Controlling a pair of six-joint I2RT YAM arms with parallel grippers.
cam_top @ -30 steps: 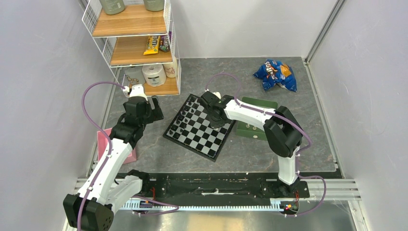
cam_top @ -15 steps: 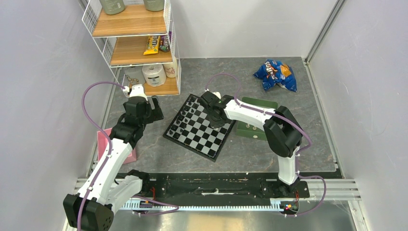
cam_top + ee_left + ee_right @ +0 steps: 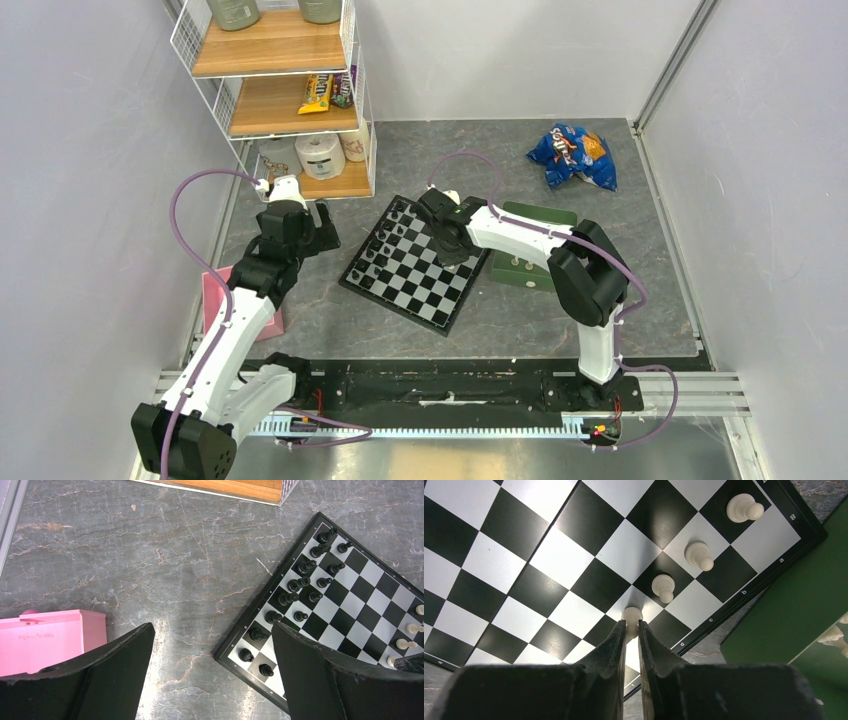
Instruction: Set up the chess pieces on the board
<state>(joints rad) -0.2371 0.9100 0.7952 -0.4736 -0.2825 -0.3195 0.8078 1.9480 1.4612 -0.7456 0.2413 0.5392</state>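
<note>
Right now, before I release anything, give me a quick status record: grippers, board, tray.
right gripper: shut on white piece, low over the board
left gripper: open, empty, above the table beside the board
placed white pieces: three, in a diagonal line next to the held one
black pieces: two rows on the board's opposite side
green tray: holds spare white pieces

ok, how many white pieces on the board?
4 in the second row from the board edge: end piece, second piece, third piece, fourth piece in the right claw. More may be hidden.
</note>
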